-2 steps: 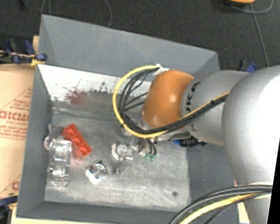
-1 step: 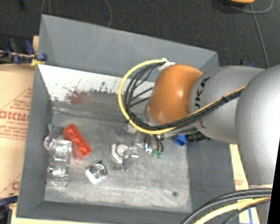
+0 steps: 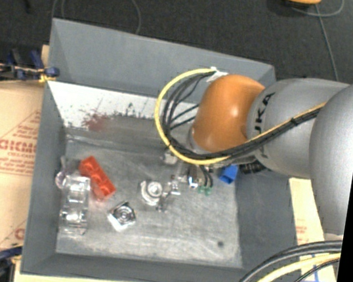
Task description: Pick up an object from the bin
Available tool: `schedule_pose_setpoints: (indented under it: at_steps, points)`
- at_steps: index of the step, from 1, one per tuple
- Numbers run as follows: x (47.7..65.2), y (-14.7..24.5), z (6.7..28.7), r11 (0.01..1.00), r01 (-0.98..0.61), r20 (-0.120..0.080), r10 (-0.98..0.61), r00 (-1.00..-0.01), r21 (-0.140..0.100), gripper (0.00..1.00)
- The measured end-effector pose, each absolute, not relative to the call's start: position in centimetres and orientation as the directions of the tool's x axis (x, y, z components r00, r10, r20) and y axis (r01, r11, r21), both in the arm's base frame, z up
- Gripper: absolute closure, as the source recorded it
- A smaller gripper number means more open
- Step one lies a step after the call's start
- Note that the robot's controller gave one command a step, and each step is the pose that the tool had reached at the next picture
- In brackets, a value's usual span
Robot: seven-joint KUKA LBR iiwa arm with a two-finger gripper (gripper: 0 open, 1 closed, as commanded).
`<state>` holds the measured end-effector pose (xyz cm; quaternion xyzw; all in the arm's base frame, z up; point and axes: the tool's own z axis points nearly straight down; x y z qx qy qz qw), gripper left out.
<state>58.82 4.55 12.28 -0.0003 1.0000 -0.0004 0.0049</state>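
My gripper (image 3: 173, 188) hangs low in the middle of the bin, under the arm's wrist. Right beside it on the left, touching or nearly so, lies a small round silver-white part (image 3: 150, 193). A square silver metal piece (image 3: 122, 216) rests further to the front left. Just right of the gripper I see a small green bit (image 3: 206, 189), and a blue block (image 3: 228, 174) peeks out from under the arm.
A red toy brick (image 3: 97, 177) lies at the left of the bin floor, with a clear plastic piece (image 3: 74, 204) in front of it by the left wall. The arm covers the bin's back right.
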Motion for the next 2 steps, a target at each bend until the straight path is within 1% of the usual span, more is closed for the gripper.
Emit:
schedule_pose_setpoints:
  at_steps: [1, 2]
  points:
    - [57.65, 5.33, 7.35, 0.991, 0.130, -0.009, 0.130, -0.991, 0.003, 0.00]
    - [57.89, 5.30, 7.60, 0.992, 0.129, -0.008, 0.129, -0.992, 0.002, 0.00]
